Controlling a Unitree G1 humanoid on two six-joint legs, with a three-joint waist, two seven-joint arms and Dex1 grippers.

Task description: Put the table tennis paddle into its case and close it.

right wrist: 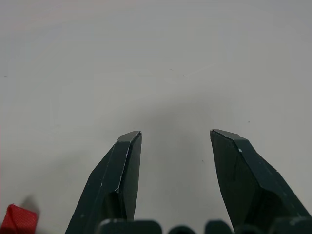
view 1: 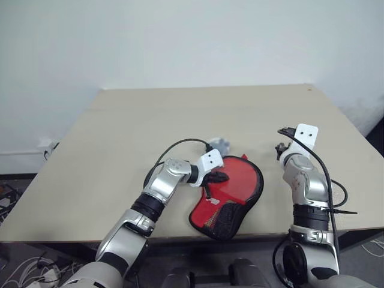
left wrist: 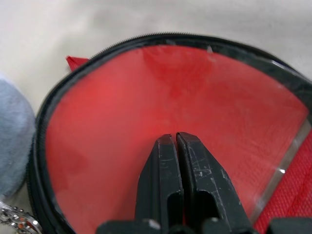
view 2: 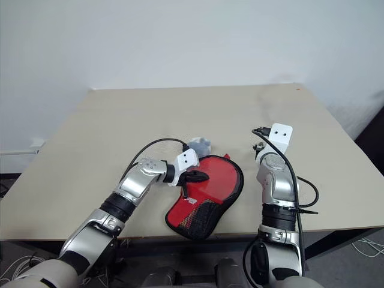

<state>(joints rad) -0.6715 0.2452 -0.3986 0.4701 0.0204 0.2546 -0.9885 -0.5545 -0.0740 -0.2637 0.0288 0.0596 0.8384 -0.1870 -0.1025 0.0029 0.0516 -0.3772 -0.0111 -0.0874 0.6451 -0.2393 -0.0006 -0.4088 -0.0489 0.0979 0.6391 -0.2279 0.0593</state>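
Item 1: left gripper (left wrist: 175, 139). Fingers pressed together with nothing between them, tips resting over the red face inside the case. You hold nothing with it.

Item 2: right gripper (right wrist: 175, 134). Fingers parted and empty, hanging above bare table (view 1: 120, 126), well to the right of the case.

Item 3: case (view 1: 228, 192). Lies flat directly under and ahead of your left gripper, near the front edge of the table. The black zip edging curls round the far side of your left fingertips; the black mesh patch sits back toward you, below the gripper.

Item 4: table tennis paddle (left wrist: 146, 117). The smooth red round face appears to sit inside the case, just past your left fingertips. The handle cannot be made out, so you cannot confirm it is fully seated.

Item 5: grey soft object (view 1: 219, 144). Just beyond your left gripper, at or touching the far rim of the case; what it is cannot be told.

Hazards, judged:
- The closed left tips may slide on the smooth rubber and push the case toward the front edge.
- With the right gripper far off, nothing pins the case; pulling the zip one-handed would likely drag it.
- The zip could snag on the grey object or on a protruding paddle edge.
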